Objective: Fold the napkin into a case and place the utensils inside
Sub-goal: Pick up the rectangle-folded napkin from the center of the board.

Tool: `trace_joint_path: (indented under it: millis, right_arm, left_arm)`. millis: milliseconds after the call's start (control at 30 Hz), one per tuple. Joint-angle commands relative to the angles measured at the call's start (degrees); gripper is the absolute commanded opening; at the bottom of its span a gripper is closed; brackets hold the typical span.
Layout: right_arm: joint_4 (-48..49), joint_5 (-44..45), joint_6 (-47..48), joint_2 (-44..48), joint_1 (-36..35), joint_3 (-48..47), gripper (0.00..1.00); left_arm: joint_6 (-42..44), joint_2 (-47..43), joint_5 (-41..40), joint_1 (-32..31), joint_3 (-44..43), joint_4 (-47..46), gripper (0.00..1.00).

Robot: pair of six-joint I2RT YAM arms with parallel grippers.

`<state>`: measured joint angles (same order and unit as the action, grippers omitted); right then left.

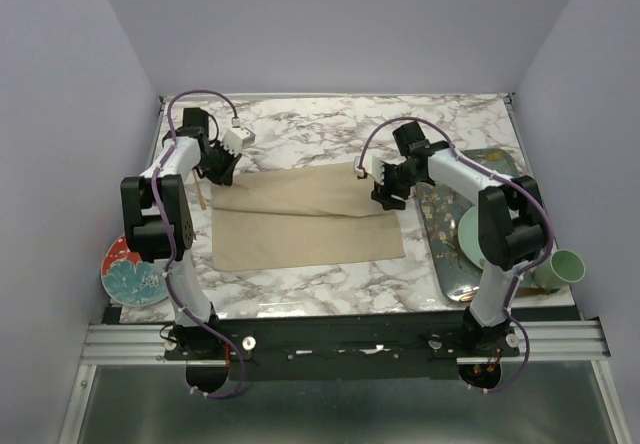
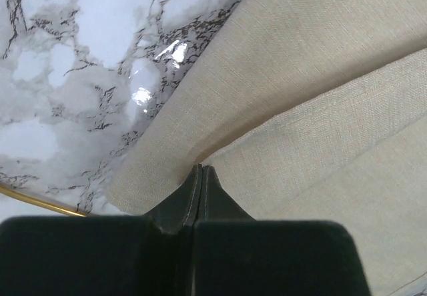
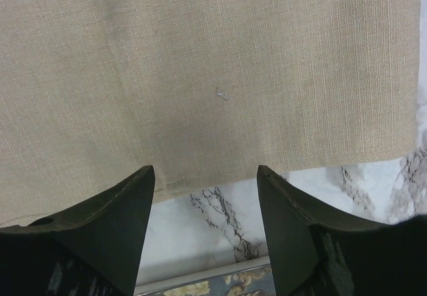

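The napkin (image 1: pixel 305 219) lies spread in the middle of the surface (image 1: pixel 300 129), its far strip doubled over. It looks like soft, light, limp cloth that'll sag and drag, so edges and corners are the places to take it, both ends together. Over to the left gripper (image 2: pixel 201 171): pressed together right at the left fold edge, apparently pinching cloth. And the right gripper (image 3: pixel 205 176) stands spread at the right hem, the cloth just ahead of its tips, only marble between them.
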<state>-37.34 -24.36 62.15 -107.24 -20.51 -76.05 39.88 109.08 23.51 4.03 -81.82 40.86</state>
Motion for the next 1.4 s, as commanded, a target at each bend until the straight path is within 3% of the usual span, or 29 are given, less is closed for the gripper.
trace_joint_path:
  millis: [0,333,700,900,1000,1033,1133,1367]
  right_arm:
    - [-3.35,-1.48,1.74,-1.57,-0.84,-1.99,0.71]
    - [-8.53,-2.71,3.59,-4.29,-2.6,-5.51,0.7]
    - [-7.31,0.53,3.68,-5.43,-3.83,-5.33,0.68]
    - [-2.84,5.01,2.19,-5.35,-3.83,-4.02,0.51]
    - [-1.16,7.12,2.1,-5.17,-3.83,-3.58,0.31]
    - [-0.98,7.48,1.31,-5.08,-3.83,-3.75,0.17]
    - [-1.24,7.75,-0.09,-3.77,-3.83,-3.76,0.01]
    - [-6.07,5.29,0.17,2.73,-3.83,-2.61,0.01]
  left_arm:
    - [-8.76,2.36,-1.09,0.89,-2.29,-1.13,0.0]
    - [-11.4,5.79,-3.64,1.24,-4.05,-0.26,0.0]
    - [-13.33,7.9,-4.17,1.68,-5.37,-0.26,0.0]
    - [-13.16,8.08,-3.91,1.86,-5.54,0.09,0.0]
    - [-12.81,7.64,-3.56,1.86,-5.45,0.1,0.0]
    - [-12.81,7.21,-3.56,1.86,-5.45,0.36,0.0]
    - [-11.85,4.84,-2.16,1.94,-4.75,1.14,0.0]
    - [-1.06,-8.07,0.14,2.03,4.98,3.35,0.0]
